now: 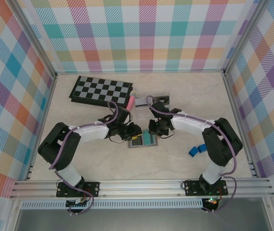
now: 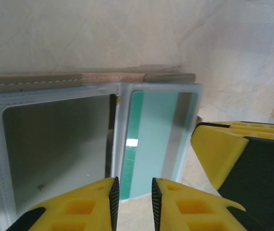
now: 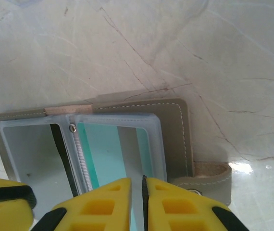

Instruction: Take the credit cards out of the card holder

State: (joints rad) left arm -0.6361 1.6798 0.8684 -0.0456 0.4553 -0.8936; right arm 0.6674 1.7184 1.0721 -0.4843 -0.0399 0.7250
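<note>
On the pale marbled bench [image 1: 103, 163], near centre, the flat grey bifold card holder [image 3: 175, 139] lies open. Nothing is out yet. The teal-green plastic card [image 2: 151, 139] sits in the right sleeve, and the black card [image 1: 136, 141] appears to be in the left. At the sleeves' near edge the left fingers [image 2: 98, 202] stand slightly apart and empty. The right fingers [image 3: 113, 197] are all but closed over the teal card's near end.

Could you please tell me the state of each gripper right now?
Left gripper: slightly open, holding nothing, over the card holder.
Right gripper: closed over the teal card; grip cannot be told.
</note>
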